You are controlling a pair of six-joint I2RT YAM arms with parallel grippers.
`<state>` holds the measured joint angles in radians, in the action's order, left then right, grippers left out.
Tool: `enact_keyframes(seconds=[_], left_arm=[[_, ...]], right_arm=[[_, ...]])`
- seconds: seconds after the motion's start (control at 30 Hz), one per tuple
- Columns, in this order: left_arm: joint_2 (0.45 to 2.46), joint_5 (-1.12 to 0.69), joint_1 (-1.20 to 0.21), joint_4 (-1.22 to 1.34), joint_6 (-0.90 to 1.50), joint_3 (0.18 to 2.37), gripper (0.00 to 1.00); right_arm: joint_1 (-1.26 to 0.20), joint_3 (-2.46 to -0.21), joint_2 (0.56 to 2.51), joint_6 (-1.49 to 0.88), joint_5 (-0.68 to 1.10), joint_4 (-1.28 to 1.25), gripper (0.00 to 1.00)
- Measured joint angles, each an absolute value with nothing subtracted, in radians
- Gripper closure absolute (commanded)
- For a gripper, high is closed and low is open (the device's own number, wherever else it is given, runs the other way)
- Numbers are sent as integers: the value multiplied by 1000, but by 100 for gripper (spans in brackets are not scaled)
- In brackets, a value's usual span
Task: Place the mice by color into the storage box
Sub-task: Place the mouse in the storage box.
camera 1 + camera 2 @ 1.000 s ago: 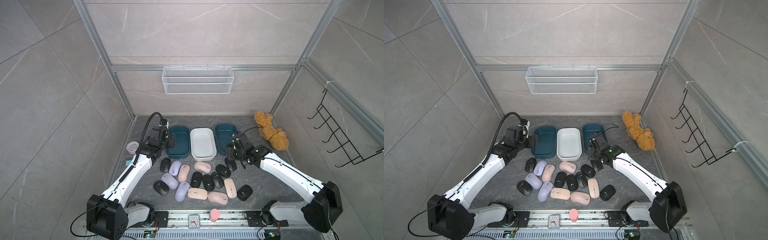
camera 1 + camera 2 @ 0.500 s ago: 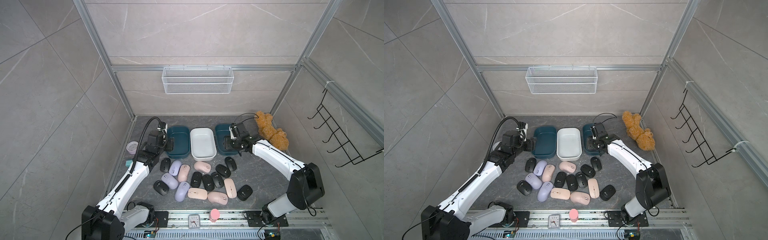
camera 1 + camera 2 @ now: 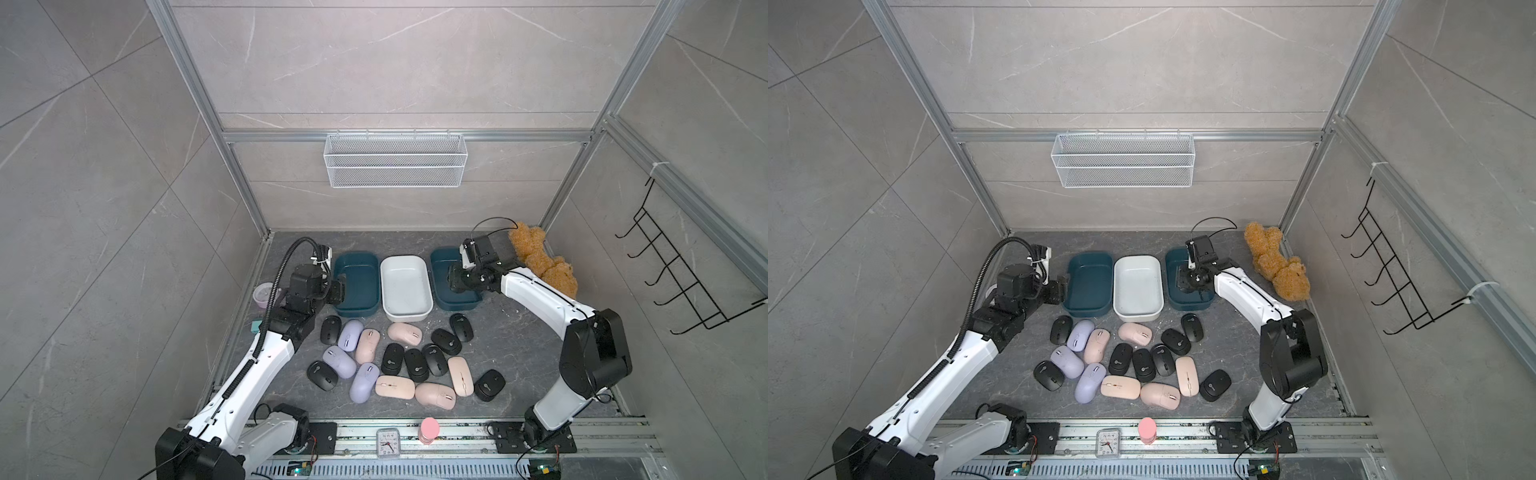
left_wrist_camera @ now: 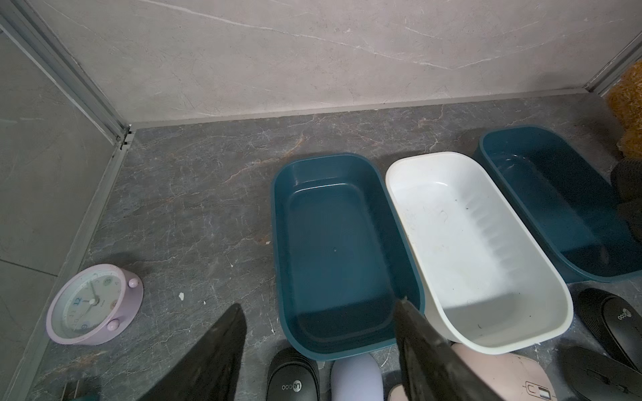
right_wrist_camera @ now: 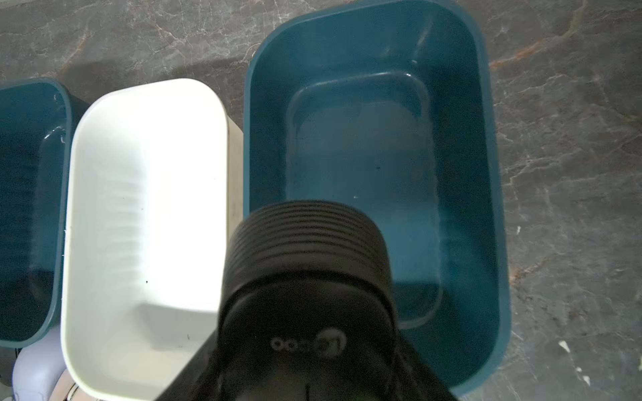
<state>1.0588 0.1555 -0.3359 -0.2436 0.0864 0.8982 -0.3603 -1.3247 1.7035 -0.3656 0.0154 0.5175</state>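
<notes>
Several mice (image 3: 399, 361), black, pale pink and lavender, lie in a heap in front of three storage boxes. My right gripper (image 3: 455, 279) (image 5: 309, 347) is shut on a black mouse (image 5: 309, 277). It holds that mouse over the near-left part of the right teal box (image 3: 441, 257) (image 5: 486, 173). The white box (image 3: 405, 261) stands in the middle and the left teal box (image 3: 357, 259) (image 4: 278, 225) beside it. All three are empty. My left gripper (image 3: 340, 291) (image 4: 321, 305) hangs open and empty at the left teal box's near end.
A brown teddy bear (image 3: 540, 262) lies at the back right, close behind my right wrist. A lavender alarm clock (image 4: 92, 305) and a small teal block (image 3: 255, 326) sit by the left wall. A wire basket (image 3: 395, 160) hangs on the back wall.
My right gripper has carried the black mouse back from the heap's far edge to over the right teal box, its elbow folding in. The left gripper has hardly moved.
</notes>
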Motion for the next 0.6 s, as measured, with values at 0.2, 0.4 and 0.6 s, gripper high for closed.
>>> enact_keyframes(seconds=[0.2,0.4,0.6], left_arm=[[1059,155,-336,-246,86,898,31],[1059,157,-336,-246,86,898,31],[1069,160,-336,-246,86,898,31]], right_arm=[[-358,-1343,1751,-366,15,498,55],[-349,-1343,1787,-365,12,483,55],[-342,-1344,1816,-365,12,473,56]])
